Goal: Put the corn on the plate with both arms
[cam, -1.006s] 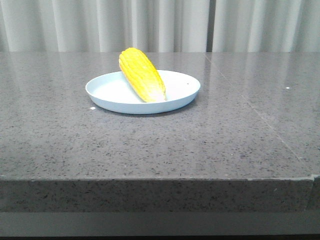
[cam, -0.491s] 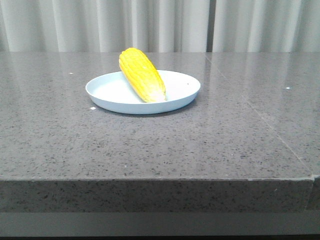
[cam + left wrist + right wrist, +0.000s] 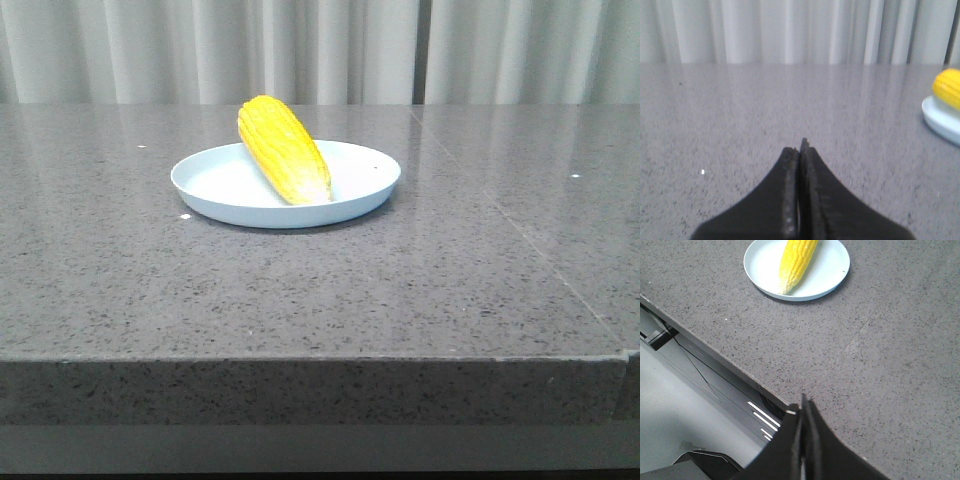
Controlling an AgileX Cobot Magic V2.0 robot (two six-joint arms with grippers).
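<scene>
The yellow corn (image 3: 284, 148) lies on the pale plate (image 3: 220, 184) at the table's middle, thick end resting on the far rim, paler tip toward me. Neither arm shows in the front view. My left gripper (image 3: 800, 149) is shut and empty, well above the table, with the corn (image 3: 948, 88) and plate (image 3: 940, 119) far off at the frame's edge. My right gripper (image 3: 803, 407) is shut and empty above the table's front edge, well away from the corn (image 3: 796, 260) and plate (image 3: 828, 271).
The grey speckled table (image 3: 420, 280) has its front edge (image 3: 320, 360) close to me. White curtains (image 3: 320, 50) hang behind it. In the right wrist view, the robot's base frame and floor (image 3: 685, 390) show beyond the table edge.
</scene>
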